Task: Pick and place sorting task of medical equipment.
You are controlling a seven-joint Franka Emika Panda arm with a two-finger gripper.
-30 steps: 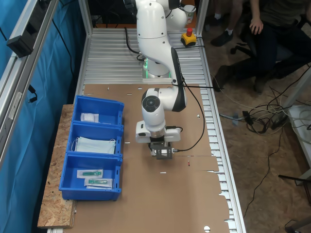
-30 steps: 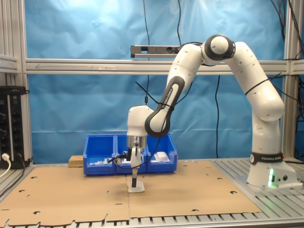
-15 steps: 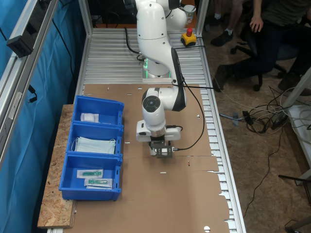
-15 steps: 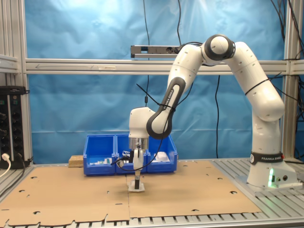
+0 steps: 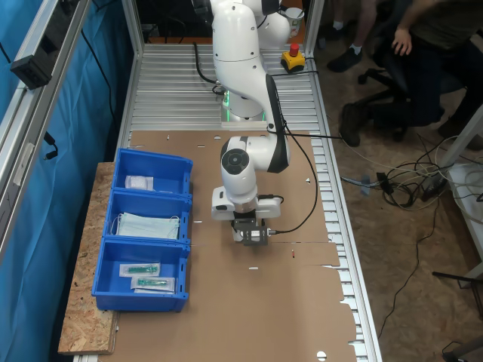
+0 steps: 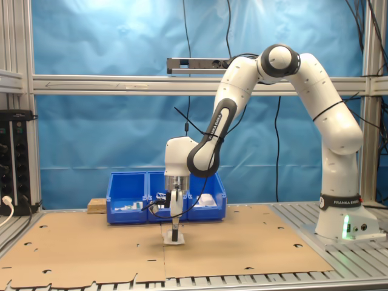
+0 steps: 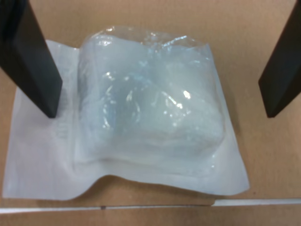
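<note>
In the wrist view, the medical equipment [image 7: 146,117], a square white pad in crinkly clear wrap, lies flat on brown cardboard. My gripper [image 7: 160,113] is open and straddles it, one black finger [image 7: 33,61] over the packet's flat border and the other beside its opposite edge. In the first exterior view the gripper [image 5: 254,235] points straight down at the cardboard, hiding the packet. From the side, in the second exterior view, the gripper [image 6: 174,231] is low over the white packet [image 6: 174,240].
Three joined blue bins [image 5: 181,226] stand at the first exterior view's left: one holds a white packet [image 5: 139,182], one pale-blue masks [image 5: 147,225], one clear packets with teal parts [image 5: 147,275]. A person [image 5: 423,45] sits beyond the table. A red button box [image 5: 293,59] stands near the arm's base.
The gripper has shifted slightly toward the second exterior view's right and dropped a little over the packet. The seated person's legs have moved.
</note>
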